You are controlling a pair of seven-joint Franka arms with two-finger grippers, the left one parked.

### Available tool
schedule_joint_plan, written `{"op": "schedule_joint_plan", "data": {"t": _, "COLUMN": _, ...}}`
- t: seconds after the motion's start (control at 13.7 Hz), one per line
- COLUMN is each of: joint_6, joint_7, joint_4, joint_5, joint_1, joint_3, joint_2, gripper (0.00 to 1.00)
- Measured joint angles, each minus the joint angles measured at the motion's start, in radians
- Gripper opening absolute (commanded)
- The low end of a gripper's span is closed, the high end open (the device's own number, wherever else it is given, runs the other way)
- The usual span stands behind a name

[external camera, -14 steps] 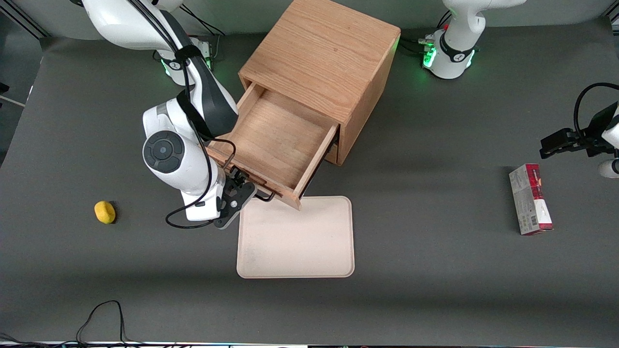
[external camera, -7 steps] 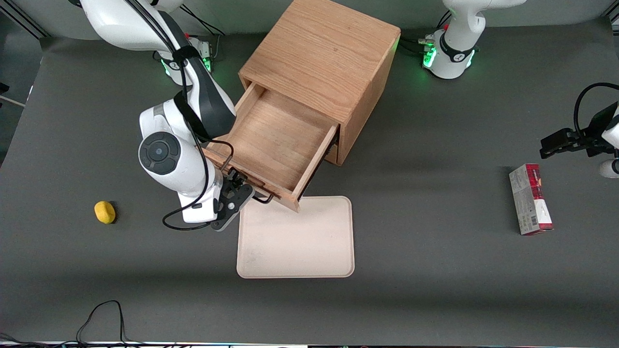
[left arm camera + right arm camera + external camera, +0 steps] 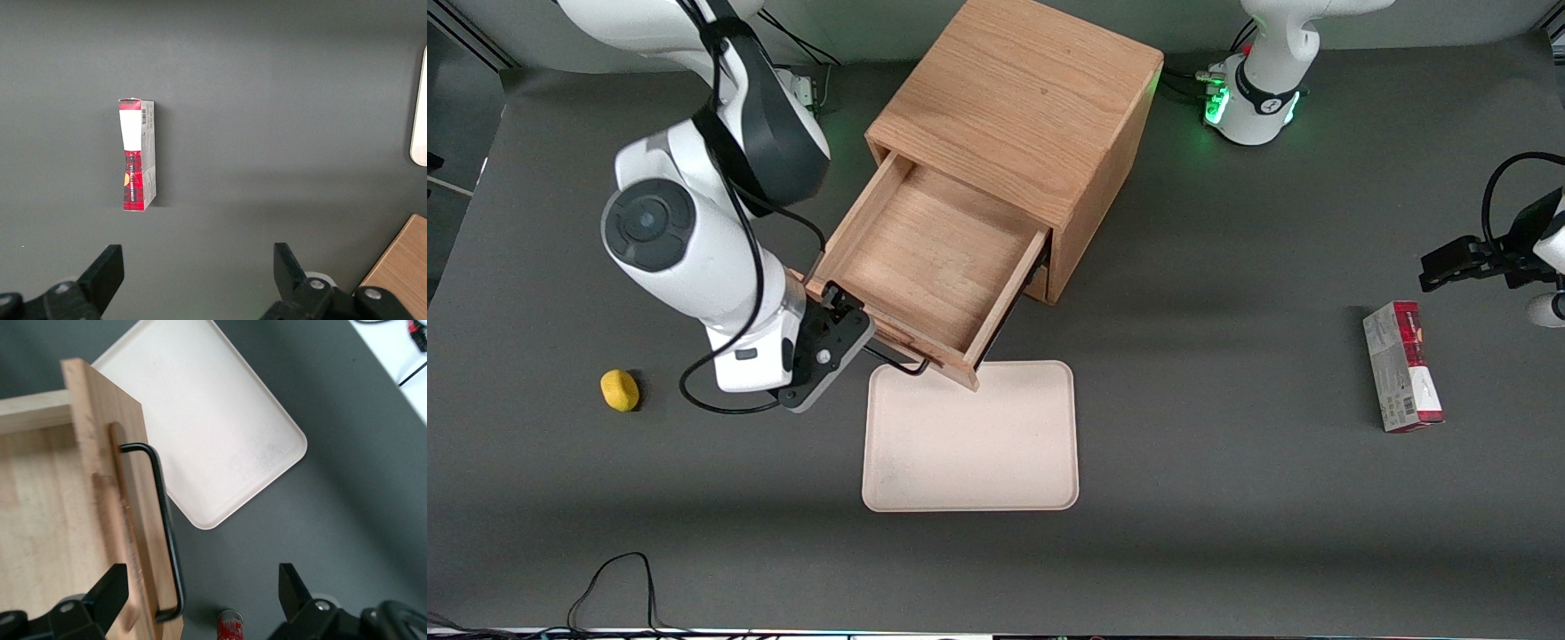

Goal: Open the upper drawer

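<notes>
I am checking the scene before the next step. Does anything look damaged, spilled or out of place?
Nothing stands out. The upper drawer is pulled out, empty and intact, its front edge above the beige tray. The gripper is open, off the black handle, at the drawer's corner toward the working arm's end.

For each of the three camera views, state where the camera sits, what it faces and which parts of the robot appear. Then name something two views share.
Front view: high up, looking down on the table, wooden cabinet, open upper drawer, tray, yellow object and carton; both arms show.
Right wrist view: on the working arm, looking down past its open tool at the drawer's black handle, just off the handle.
Left wrist view: on the parked arm, facing the table; only finger tips show.
Shared: the carton shows in the front and left wrist views; the tray in all three.
</notes>
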Motion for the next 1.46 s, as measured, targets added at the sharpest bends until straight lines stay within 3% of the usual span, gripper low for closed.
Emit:
{"op": "schedule_joint_plan", "data": {"t": 0.29, "joint_6": -0.117, "joint_7": 0.175, "joint_4": 0.024, "joint_5": -0.011, "joint_1": -0.004, "joint_3": -0.035, "joint_2": -0.091, "gripper": 1.00}}
{"op": "schedule_joint_plan", "data": {"t": 0.51, "joint_6": -0.186, "joint_7": 0.336, "joint_4": 0.021, "joint_5": -0.031, "joint_1": -0.007, "joint_3": -0.120, "joint_2": -0.145, "gripper": 1.00}}
{"op": "schedule_joint_plan", "data": {"t": 0.8, "joint_6": -0.189, "joint_7": 0.354, "joint_4": -0.011, "joint_5": -0.032, "joint_1": -0.015, "joint_3": -0.259, "joint_2": -0.179, "gripper": 1.00}}
{"op": "schedule_joint_plan", "data": {"t": 1.02, "joint_6": -0.190, "joint_7": 0.380, "joint_4": -0.049, "joint_5": -0.032, "joint_1": -0.035, "joint_3": -0.314, "joint_2": -0.202, "gripper": 1.00}}
{"op": "schedule_joint_plan", "data": {"t": 1.17, "joint_6": -0.182, "joint_7": 0.400, "joint_4": -0.098, "joint_5": -0.032, "joint_1": -0.113, "joint_3": -0.282, "joint_2": -0.240, "gripper": 1.00}}
{"op": "schedule_joint_plan", "data": {"t": 1.46, "joint_6": -0.105, "joint_7": 0.407, "joint_4": -0.220, "joint_5": -0.032, "joint_1": -0.329, "joint_3": -0.088, "joint_2": -0.340, "gripper": 1.00}}
